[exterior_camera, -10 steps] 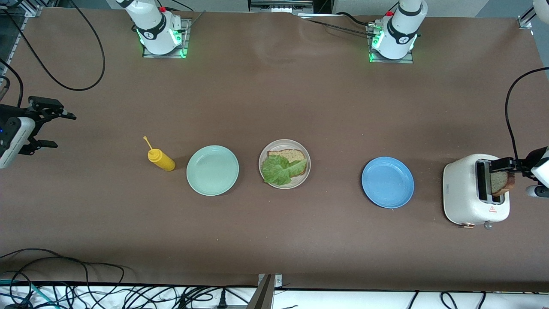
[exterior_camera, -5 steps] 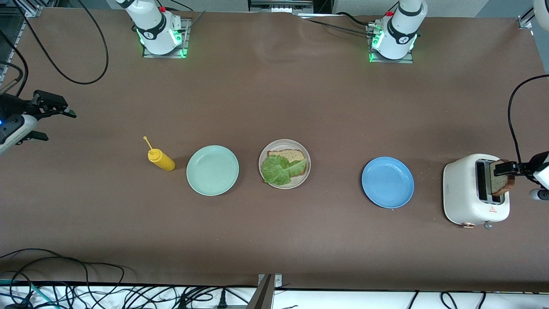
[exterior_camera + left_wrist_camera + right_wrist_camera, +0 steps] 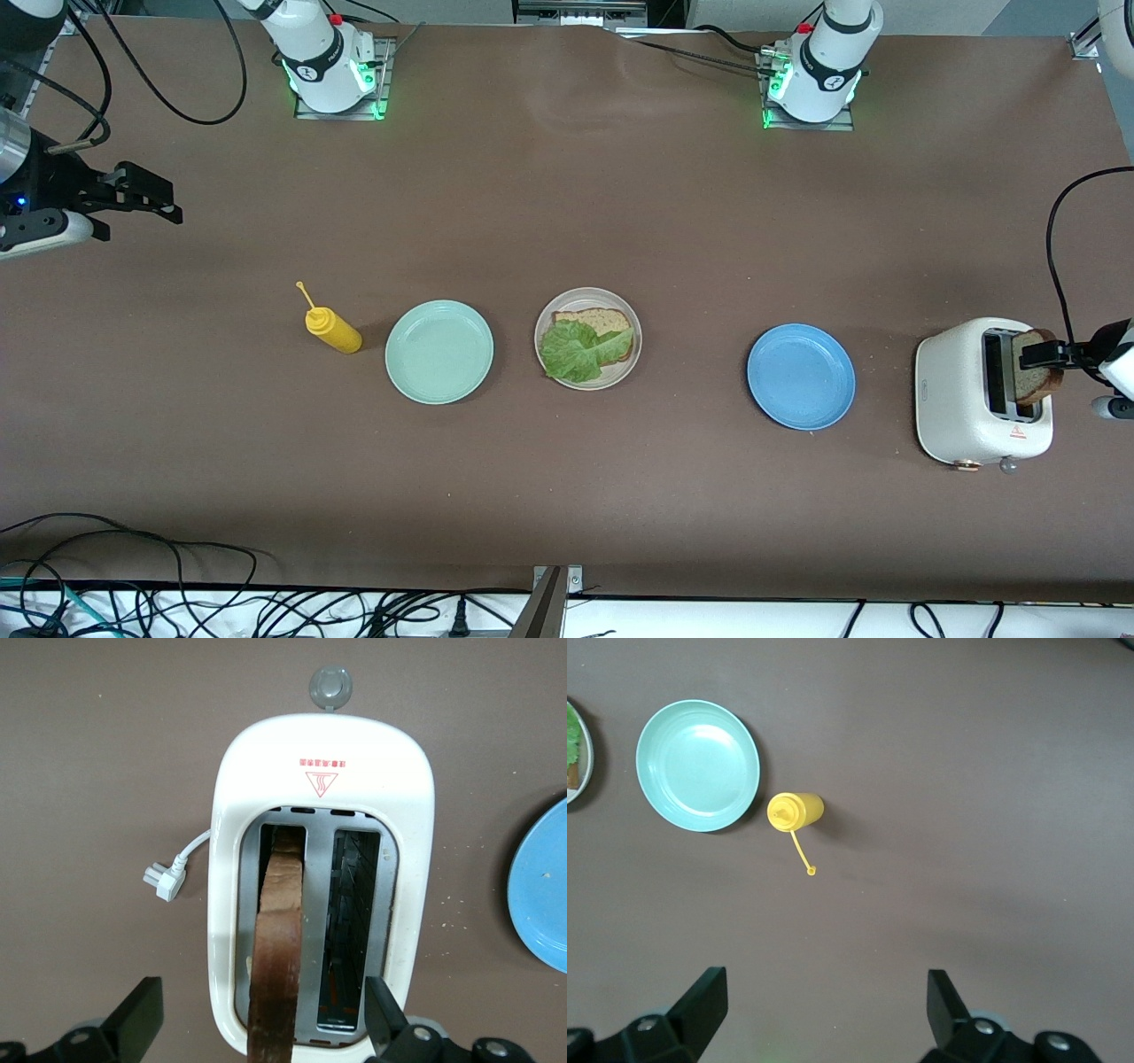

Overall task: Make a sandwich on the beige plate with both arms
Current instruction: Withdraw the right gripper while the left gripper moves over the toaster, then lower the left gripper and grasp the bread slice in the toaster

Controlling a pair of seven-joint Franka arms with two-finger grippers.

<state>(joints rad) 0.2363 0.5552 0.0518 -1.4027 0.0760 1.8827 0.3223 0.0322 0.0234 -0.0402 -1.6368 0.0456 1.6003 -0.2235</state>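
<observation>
1. The table (image 3: 567, 204) has a matt brown covering, like paper or felt, faintly rippled near the bases.
2. The toaster (image 3: 961, 390) looks like smooth cream plastic with a soft sheen; its slots (image 3: 354, 930) show grey metal.
3. The three plates, mint (image 3: 438, 352), beige (image 3: 544, 354) and blue (image 3: 800, 377), look smooth and slightly glossy.
4. The bottle (image 3: 333, 330) is glossy yellow plastic.
5. The bread (image 3: 275, 966) has a rough, dull brown crust.
6. The lettuce (image 3: 576, 352) is crinkled and matt.
7. Both arms' shells (image 3: 314, 44) are glossy white.
</observation>
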